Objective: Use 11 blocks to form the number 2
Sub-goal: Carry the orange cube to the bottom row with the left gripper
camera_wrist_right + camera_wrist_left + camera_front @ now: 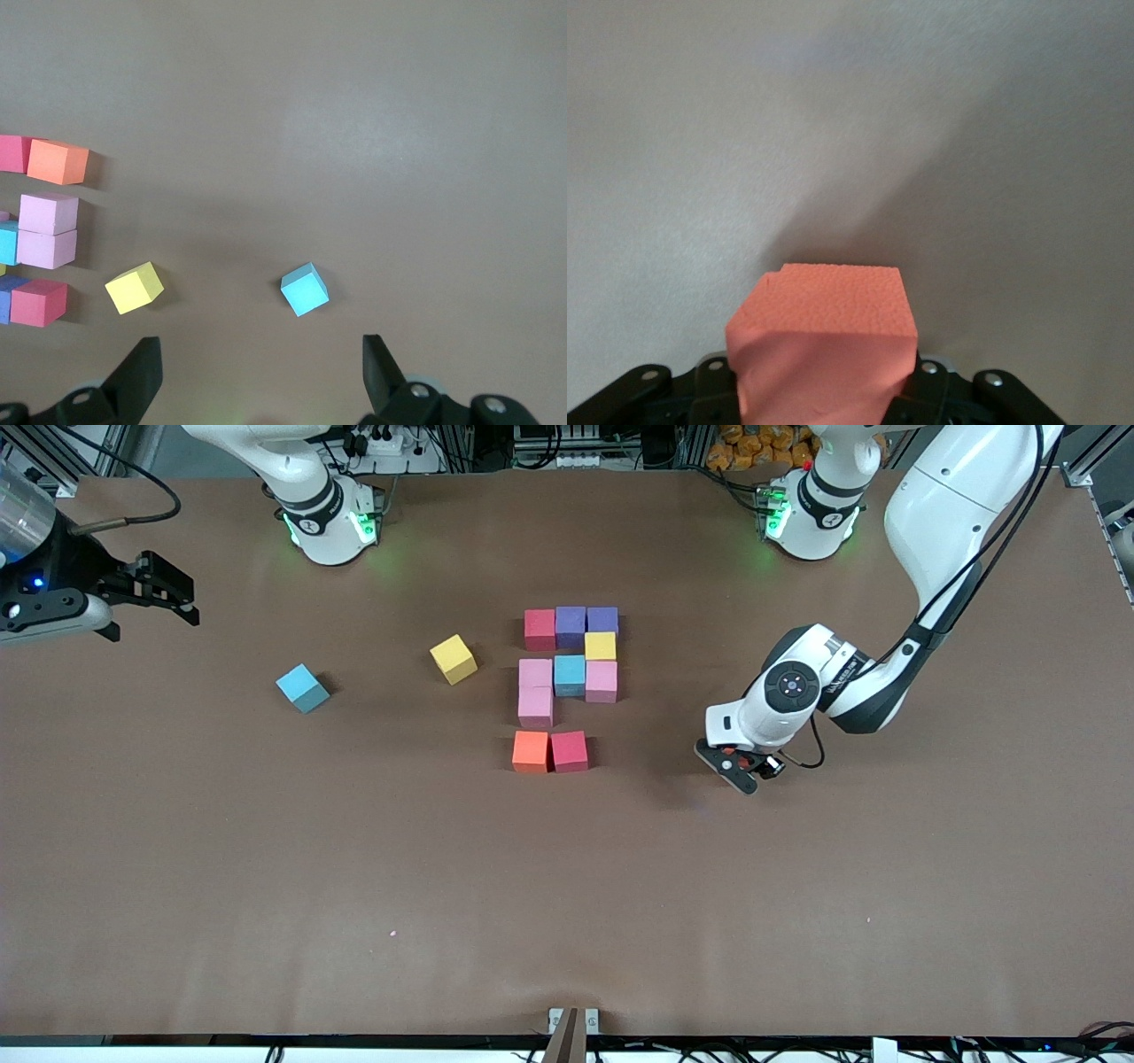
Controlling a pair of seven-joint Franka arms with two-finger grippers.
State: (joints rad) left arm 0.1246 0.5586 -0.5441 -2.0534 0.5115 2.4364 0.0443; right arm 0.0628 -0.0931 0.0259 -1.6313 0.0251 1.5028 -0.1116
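My left gripper (741,771) is closing on an orange cube (826,341) just above the bare table, toward the left arm's end, beside the cluster. The cluster has a red (539,629) and two purple cubes (586,623) in its farthest row, a yellow (600,646) under them, then pink (535,674), sky-blue (570,675) and pink (601,681), a pink (535,707), and an orange (531,751) with a red (569,751) nearest the camera. My right gripper (191,601) is open and empty, waiting at the right arm's end.
A loose yellow cube (454,659) and a loose sky-blue cube (302,688) lie between the cluster and the right arm's end. Both also show in the right wrist view, the yellow (135,288) and the sky-blue (305,289), with my open right gripper (261,372) above them.
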